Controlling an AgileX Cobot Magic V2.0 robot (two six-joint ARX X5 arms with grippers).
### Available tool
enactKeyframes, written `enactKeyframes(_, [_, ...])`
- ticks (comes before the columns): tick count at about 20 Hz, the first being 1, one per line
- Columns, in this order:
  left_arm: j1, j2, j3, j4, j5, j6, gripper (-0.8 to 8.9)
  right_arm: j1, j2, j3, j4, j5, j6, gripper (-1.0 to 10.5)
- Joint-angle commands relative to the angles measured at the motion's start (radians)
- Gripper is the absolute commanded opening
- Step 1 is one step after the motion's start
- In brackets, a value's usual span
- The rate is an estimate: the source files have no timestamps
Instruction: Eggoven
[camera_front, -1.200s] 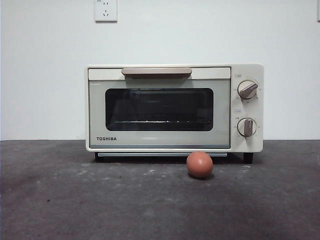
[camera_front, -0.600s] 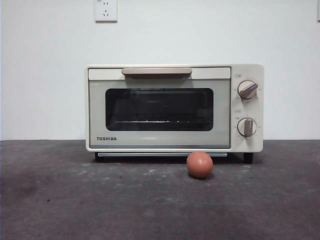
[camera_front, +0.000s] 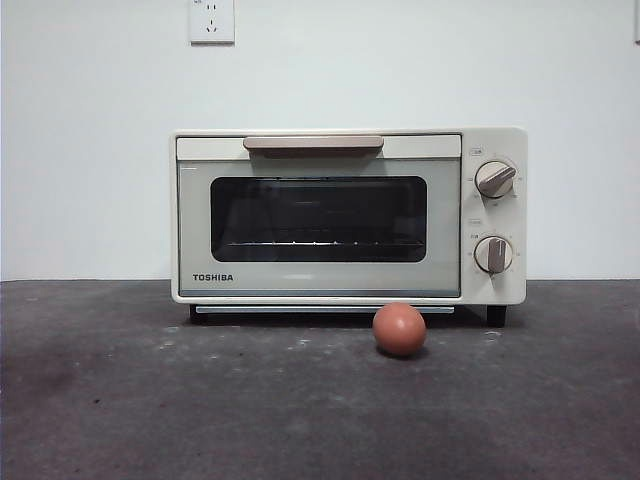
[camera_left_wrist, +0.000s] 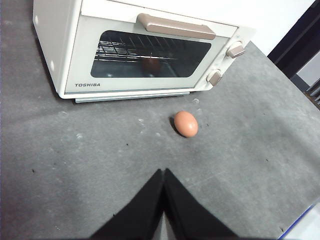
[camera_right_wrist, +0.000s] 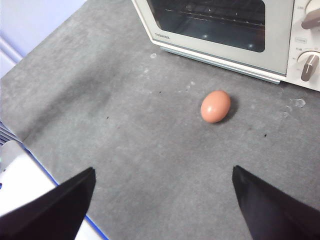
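A small reddish-brown egg (camera_front: 399, 329) lies on the dark grey table just in front of the cream TOSHIBA toaster oven (camera_front: 348, 215), below its right half. The oven door is closed, with the beige handle (camera_front: 313, 144) along its top and two knobs (camera_front: 494, 217) on the right. In the left wrist view the egg (camera_left_wrist: 186, 123) lies ahead of my left gripper (camera_left_wrist: 163, 175), whose jaws are shut and empty. In the right wrist view the egg (camera_right_wrist: 215, 106) lies well ahead of my right gripper (camera_right_wrist: 162, 182), whose jaws stand wide open. Neither arm shows in the front view.
A white wall with a power socket (camera_front: 211, 20) stands behind the oven. The grey table (camera_front: 150, 400) stretches out in front of the oven. The table's near edge (camera_right_wrist: 45, 170) shows in the right wrist view.
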Motion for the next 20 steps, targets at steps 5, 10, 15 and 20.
enactKeyframes(5, [-0.002, 0.005, 0.022, 0.014, 0.003, 0.012, 0.07, 0.042, 0.125, 0.018, 0.124, 0.002, 0.074, 4.5])
enactKeyframes(10, [-0.002, 0.005, 0.022, 0.014, 0.003, 0.012, 0.07, 0.141, 0.259, 0.018, 0.261, 0.084, 0.132, 4.5])
enactKeyframes(15, [-0.002, 0.005, 0.022, 0.014, 0.003, 0.012, 0.07, 0.261, 0.418, 0.018, 0.384, 0.252, 0.200, 4.5])
enactKeyframes(20, [-0.002, 0.005, 0.022, 0.014, 0.003, 0.012, 0.07, 0.347, 0.566, 0.019, 0.510, 0.373, 0.259, 4.5])
